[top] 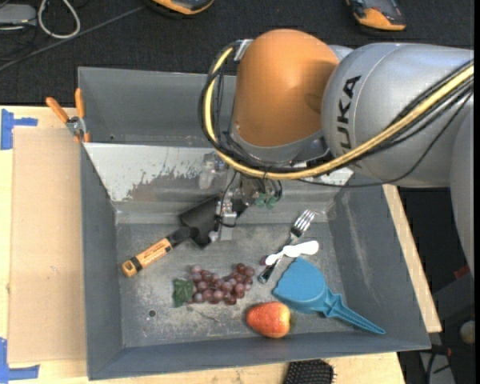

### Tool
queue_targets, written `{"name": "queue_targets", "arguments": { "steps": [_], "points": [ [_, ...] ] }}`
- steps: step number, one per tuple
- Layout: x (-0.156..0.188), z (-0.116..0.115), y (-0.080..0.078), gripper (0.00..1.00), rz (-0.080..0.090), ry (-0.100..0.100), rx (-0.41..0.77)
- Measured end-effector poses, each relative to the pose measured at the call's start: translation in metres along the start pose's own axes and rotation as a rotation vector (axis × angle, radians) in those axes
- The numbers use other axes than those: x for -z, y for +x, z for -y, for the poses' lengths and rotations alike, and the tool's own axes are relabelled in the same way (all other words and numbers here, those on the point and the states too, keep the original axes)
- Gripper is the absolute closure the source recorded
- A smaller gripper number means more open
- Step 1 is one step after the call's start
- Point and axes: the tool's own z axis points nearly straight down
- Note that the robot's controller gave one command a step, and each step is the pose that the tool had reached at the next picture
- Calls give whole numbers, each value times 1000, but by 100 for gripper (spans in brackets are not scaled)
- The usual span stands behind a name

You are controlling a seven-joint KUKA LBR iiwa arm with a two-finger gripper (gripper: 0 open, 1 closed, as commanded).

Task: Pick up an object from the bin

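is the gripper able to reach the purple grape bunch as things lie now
Probably yes: the purple grape bunch lies uncovered on the bin floor near the gripper, with nothing lying between them.

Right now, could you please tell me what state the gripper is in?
Gripper: cannot be told from here; it is right at the black head of the orange-handled tool.

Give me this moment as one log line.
tool: down at black head of orange-handled brush, middle of bin | grasp: cannot tell | nearest: grape bunch, fork, white spoon | rest: blue scoop, apple
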Motion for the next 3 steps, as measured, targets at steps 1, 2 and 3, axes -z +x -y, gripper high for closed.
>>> {"name": "queue_targets", "arguments": {
  "steps": [1,2,3],
  "points": [
    [5,1,-1,0,8,-1,-4],
    [-65,27,-8,0,9,-1,99],
    [-77,60,-18,0,14,0,262]
  ]
}}
